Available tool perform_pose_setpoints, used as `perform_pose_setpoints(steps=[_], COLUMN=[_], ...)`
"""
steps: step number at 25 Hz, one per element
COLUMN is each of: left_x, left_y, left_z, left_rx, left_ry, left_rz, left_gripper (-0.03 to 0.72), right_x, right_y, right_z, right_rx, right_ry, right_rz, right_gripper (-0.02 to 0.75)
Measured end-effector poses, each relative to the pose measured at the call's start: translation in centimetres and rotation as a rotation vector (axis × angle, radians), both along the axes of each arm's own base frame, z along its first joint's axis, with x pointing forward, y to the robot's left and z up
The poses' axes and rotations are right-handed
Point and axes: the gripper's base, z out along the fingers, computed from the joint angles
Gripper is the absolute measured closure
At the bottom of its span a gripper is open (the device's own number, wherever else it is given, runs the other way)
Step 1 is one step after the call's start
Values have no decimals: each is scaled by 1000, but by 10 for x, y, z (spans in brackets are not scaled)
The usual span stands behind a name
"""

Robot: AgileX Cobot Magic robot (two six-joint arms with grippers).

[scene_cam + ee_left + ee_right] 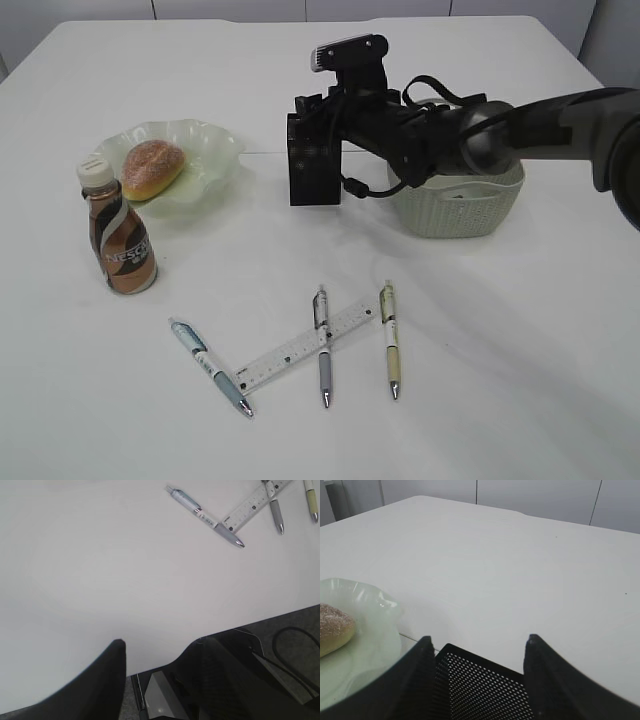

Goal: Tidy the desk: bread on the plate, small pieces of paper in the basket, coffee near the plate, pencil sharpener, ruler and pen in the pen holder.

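Observation:
The bread point(152, 167) lies on the pale green plate point(215, 150), and the coffee bottle point(122, 245) stands just in front of it. My right gripper point(479, 639) reaches across to the black mesh pen holder point(312, 165), which stands on the table. Its fingers are above the pen holder point(485, 685) and stand open. The ruler point(300, 347) and three pens point(210, 365) point(323, 350) point(390, 338) lie near the front. My left gripper point(160, 647) hangs open and empty over the table's front edge. No pencil sharpener or paper pieces show.
The white basket point(460, 210) stands right of the pen holder, and my right arm hides most of its inside. In the left wrist view a pen point(205, 516) and the ruler point(250, 505) lie far ahead, and below the table edge run dark cables point(295, 655).

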Motion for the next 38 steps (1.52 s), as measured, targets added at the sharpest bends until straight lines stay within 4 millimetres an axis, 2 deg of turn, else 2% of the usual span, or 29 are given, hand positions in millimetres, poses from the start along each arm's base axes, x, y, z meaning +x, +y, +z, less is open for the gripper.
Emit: perform_pose_setpoints(steps=[13,17,22,29,34,38], left_x=[0,0,0,1,2,2], left_y=[0,0,0,4,6,7], left_z=[0,0,0,0,-1,-1], left_rx=[3,4,4,51,74,77], left_ry=[-1,-1,-1,-12,-17,-18], left_rz=[0,1,1,8,11,12], left_gripper=[328,328,328,328,326,326], right_x=[1,-4,-18,-57,-87,-107], right_y=[0,-4,-12,-28,-38,-41], right_z=[6,30,76,135,155,172], right_rx=[-16,-38,-54,-73,-117,-92], right_ry=[18,60,148,404,604,694], right_rz=[-4,-20,-60,-122,-141,-130], right_gripper=[288,289,289,289,289,289])
